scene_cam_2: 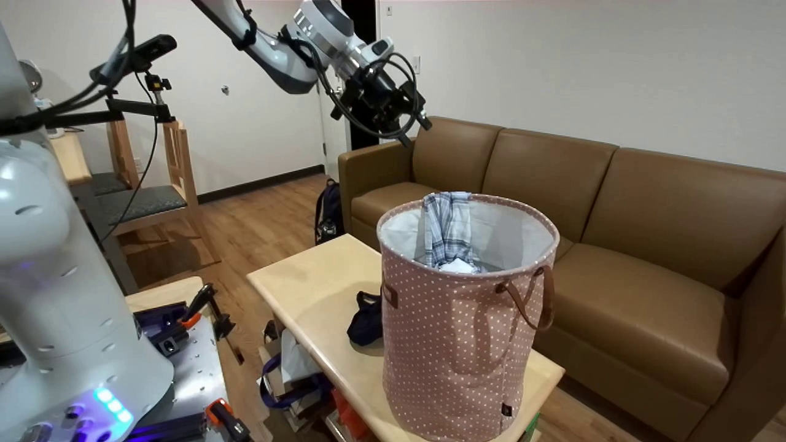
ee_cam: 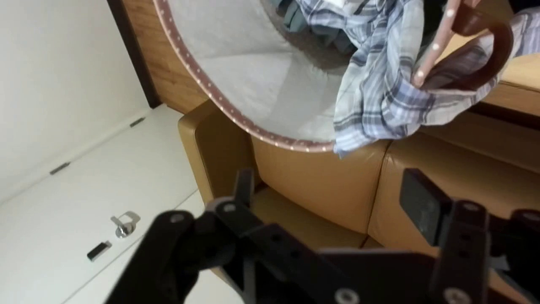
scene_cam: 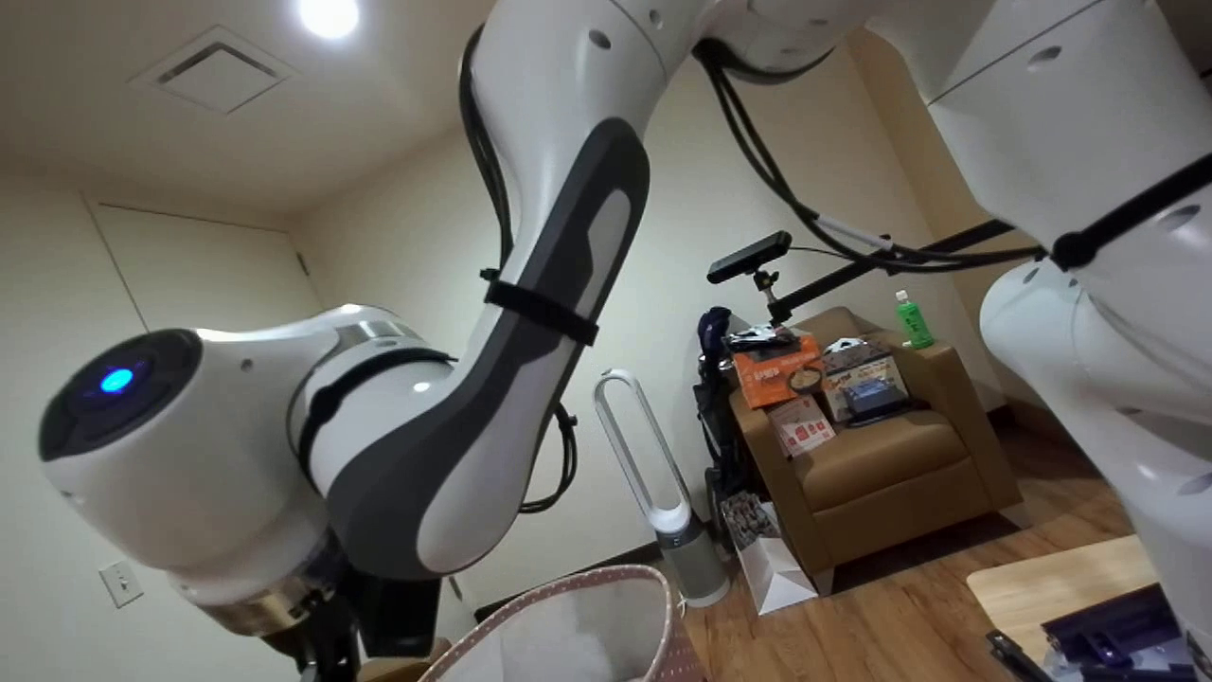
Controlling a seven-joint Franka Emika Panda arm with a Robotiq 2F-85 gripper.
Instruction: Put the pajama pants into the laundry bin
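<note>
i hold my claw point(ee_cam: 329, 193) spread wide, its fingers point(ee_cam: 422, 207) well away from the garment. the pajama pants point(ee_cam: 388, 97) hang over the rim of the laundry bin point(scene_cam_2: 454, 350): part of the plaid drops inside, and part shows outside beside a brown handle point(ee_cam: 502, 55). in an exterior view i see the bin standing upright on the desk point(scene_cam_2: 313, 282), with a white cloth point(scene_cam_2: 459, 266) inside it below the plaid. a grey-green cloth point(ee_cam: 295, 17) lies in there too. a dark blue item point(scene_cam_2: 366, 322) rests on the desk just beside the bin, and a brown sofa point(scene_cam_2: 663, 307) stands behind.
</note>
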